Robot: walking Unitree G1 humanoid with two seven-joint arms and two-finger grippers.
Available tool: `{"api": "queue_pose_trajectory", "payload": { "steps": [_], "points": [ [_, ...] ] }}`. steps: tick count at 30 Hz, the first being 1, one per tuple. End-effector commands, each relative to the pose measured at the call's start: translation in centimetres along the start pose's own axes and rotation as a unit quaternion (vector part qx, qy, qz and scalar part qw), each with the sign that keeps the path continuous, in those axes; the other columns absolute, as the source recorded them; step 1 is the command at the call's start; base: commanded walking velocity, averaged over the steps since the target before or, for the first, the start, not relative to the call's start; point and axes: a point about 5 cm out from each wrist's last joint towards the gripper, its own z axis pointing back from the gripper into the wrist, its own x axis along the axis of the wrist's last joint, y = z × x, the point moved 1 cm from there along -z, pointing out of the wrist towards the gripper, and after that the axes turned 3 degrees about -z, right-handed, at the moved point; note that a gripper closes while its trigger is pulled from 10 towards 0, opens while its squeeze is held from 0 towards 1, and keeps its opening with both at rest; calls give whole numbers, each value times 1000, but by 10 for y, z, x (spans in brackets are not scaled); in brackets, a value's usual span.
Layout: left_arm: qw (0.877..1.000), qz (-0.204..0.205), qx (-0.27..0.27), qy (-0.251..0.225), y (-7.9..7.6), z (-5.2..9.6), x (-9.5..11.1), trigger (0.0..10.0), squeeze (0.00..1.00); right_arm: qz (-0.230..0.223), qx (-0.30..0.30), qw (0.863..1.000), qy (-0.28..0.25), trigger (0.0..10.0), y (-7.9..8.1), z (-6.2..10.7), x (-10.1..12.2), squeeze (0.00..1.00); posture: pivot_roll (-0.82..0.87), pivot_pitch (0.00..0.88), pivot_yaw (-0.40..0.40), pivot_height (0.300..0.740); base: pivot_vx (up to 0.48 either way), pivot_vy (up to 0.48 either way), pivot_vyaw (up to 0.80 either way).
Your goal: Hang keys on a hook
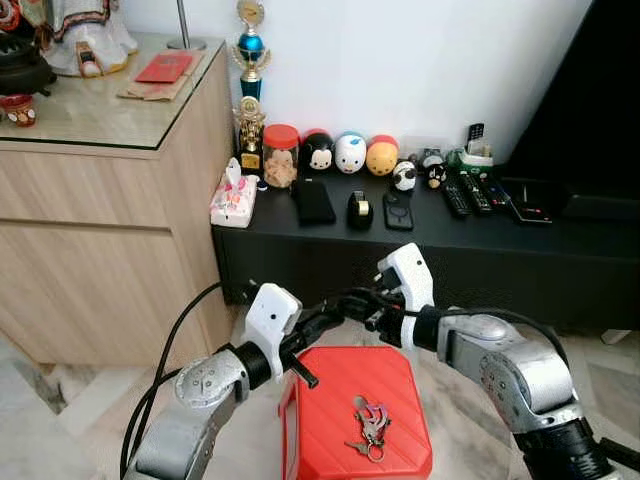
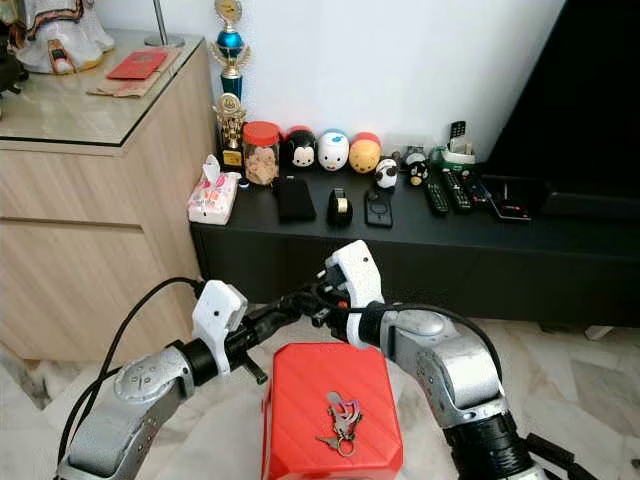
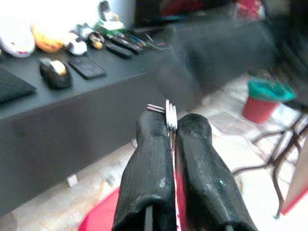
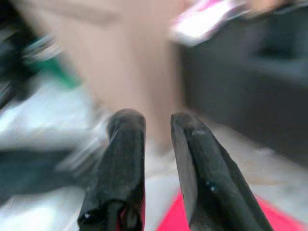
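A bunch of keys (image 1: 370, 425) with a pink tag lies on top of a red ribbed box (image 1: 330, 400) on the floor in front of me. Both arms are raised above the box's far edge, fingers pointing at each other. My left gripper (image 3: 172, 122) is shut, pinching thin silver metal loops (image 3: 167, 111) at its tips; in the left eye view it (image 1: 340, 303) sits just left of my right gripper (image 1: 378, 306). The right gripper (image 4: 158, 120) is open with a narrow gap and nothing between its fingers.
A low black cabinet (image 1: 560, 235) runs along the white wall, carrying a tissue pack (image 1: 233, 198), jar, round toys, phones, tape and remotes. A wooden sideboard (image 1: 100, 240) with a glass top stands at the left. Pale marble floor surrounds the box.
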Motion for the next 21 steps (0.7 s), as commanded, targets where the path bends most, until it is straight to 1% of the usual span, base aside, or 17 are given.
{"api": "queue_pose_trajectory", "payload": {
  "steps": [1, 3, 4, 5, 6, 7, 9, 11, 12, 13, 14, 15, 16, 17, 18, 19, 21],
  "points": [
    [1000, 0, -22, 0, -8, -1, 1, 0, 0, 0, -47, 997, -54, 10000, -16, 10, 22, 0, -1, 0, -119, 740, 0, 0, 0],
    [1000, -1, -22, 5, -7, 1, 0, 0, 0, -1, -70, 995, -71, 10000, -23, 11, 26, 0, 0, 0, -118, 740, 0, 0, 0],
    [1000, -3, -23, 10, -6, 3, -2, 0, 0, -17, -83, 993, -87, 10000, -27, 12, 29, 0, 0, 0, -118, 740, 0, 0, 0],
    [1000, -3, -23, 10, -6, 3, -2, 0, 0, -17, -83, 993, -87, 10000, -27, 12, 29, 0, 0, 0, -118, 740, 0, 0, 0],
    [1000, -4, -23, 13, -6, 4, -2, 0, 0, -24, -86, 992, -94, 10000, -29, 13, 31, 0, 0, 0, -118, 740, 0, 0, 0],
    [1000, -7, -23, 18, -5, 6, -4, 0, 0, -41, -86, 989, -114, 10000, -30, 14, 35, 0, 4, 0, -117, 740, 0, 0, 0],
    [1000, -8, -20, 22, -3, 8, -5, 0, 0, -52, -85, 987, -125, 10000, -32, 14, 37, 0, 4, 0, -116, 740, 0, 0, 0],
    [1000, -9, -16, 24, -1, 10, -6, 0, 0, -45, -96, 988, -114, 10000, -35, 13, 32, 0, 4, 0, -115, 740, 0, 0, 0],
    [999, -13, -10, 32, 1, 11, -9, 0, 0, -47, -113, 988, -91, 10000, -41, 12, 19, 0, 5, 0, -116, 740, 0, 0, 0],
    [999, -14, -5, 37, 3, 12, -12, 0, 0, -43, -122, 989, -78, 10000, -45, 11, 11, 0, 5, 0, -116, 740, 0, 0, 0],
    [999, -11, 17, 47, 7, 16, -18, 4353, 0, -46, -144, 987, -48, 10000, -54, 11, -10, 0, 9, 0, -115, 740, 0, 0, 0],
    [999, -11, 17, 47, 7, 16, -18, 4353, 0, -46, -144, 987, -48, 10000, -54, 11, -10, 0, 9, 0, -115, 740, 0, 0, 0],
    [998, -8, 31, 53, 10, 18, -22, 4353, 0, -52, -158, 985, -33, 10000, -60, 11, -22, 0, 10, 0, -115, 740, 0, 0, 0],
    [998, -7, 37, 57, 12, 19, -25, 10000, 0, -52, -168, 984, -20, 10000, -63, 12, -31, 0, 12, 0, -115, 740, 0, 0, 0],
    [997, 0, 53, 64, 15, 22, -31, 10000, 0, -60, -183, 981, -4, 10000, -70, 13, -46, 0, 14, 0, -115, 740, 0, 0, 0],
    [993, 3, 86, 84, 22, 28, -42, 10000, 0, -66, -211, 975, 31, 10000, -79, 17, -74, 0, 19, 0, -116, 740, 0, 0, 0],
    [989, 13, 109, 102, 27, 35, -55, 10000, 0, -76, -233, 967, 64, 10000, -85, 21, -98, 0, 25, 0, -115, 740, 0, 0, 0]
  ]
}}
